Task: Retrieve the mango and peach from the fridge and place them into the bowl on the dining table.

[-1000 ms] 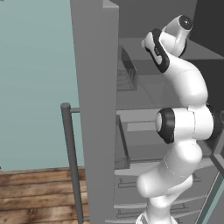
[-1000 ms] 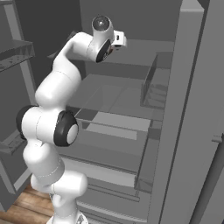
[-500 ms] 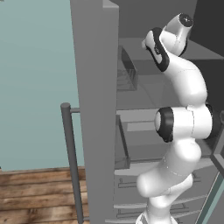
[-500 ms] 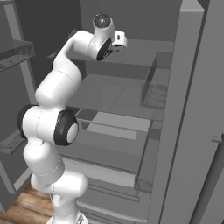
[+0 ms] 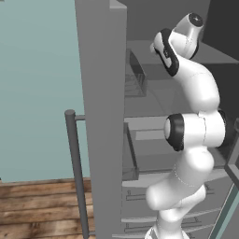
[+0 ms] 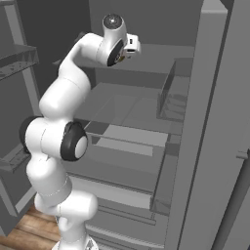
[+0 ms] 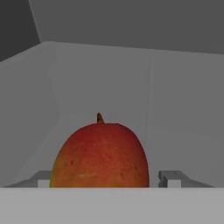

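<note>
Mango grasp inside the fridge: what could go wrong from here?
1. The mango is rounded and sits between the fingertips; the jaws look not yet seated, so it may squirt out or roll back on the shelf.
2. The arm reaches deep into the fridge; pulling out could clip the door bins.

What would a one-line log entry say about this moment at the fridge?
place: fridge, doors open | arm: reaching onto upper shelf | gripper: fingers either side of mango, grip not confirmed | peach: unseen
</note>
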Controlling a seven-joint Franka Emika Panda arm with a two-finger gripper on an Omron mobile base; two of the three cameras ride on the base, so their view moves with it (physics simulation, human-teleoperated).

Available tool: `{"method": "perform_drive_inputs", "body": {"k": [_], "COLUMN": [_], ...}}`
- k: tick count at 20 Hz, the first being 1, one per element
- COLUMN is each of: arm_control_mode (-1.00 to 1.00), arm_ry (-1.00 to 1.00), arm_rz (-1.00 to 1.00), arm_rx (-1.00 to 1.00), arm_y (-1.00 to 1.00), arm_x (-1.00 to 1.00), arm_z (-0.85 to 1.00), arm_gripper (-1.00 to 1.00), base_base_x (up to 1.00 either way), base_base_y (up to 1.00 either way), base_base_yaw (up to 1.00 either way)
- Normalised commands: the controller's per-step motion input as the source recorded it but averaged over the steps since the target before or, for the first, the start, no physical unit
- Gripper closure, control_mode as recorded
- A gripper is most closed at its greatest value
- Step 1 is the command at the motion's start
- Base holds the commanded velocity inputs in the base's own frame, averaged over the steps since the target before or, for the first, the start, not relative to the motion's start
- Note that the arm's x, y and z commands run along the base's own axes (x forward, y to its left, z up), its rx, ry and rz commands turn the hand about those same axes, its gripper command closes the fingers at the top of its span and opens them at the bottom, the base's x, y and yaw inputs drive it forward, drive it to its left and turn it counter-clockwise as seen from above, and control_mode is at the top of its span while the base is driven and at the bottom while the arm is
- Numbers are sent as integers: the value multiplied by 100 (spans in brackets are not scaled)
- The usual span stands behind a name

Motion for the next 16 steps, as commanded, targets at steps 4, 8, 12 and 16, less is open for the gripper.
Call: {"method": "perform_drive_inputs", "body": {"k": [4,8,12,16], "arm_control_mode": [-100,-100,-100,-100], "arm_ry": [1,0,-2,-19], "arm_rz": [0,0,0,0], "arm_rx": [0,0,0,0], "arm_y": [12,0,0,0], "arm_x": [12,4,-24,-100], "arm_z": [-11,0,0,8], "arm_gripper": [100,100,100,100], "base_base_x": [0,0,0,0], "base_base_y": [0,0,0,0], "base_base_yaw": [0,0,0,0]}}
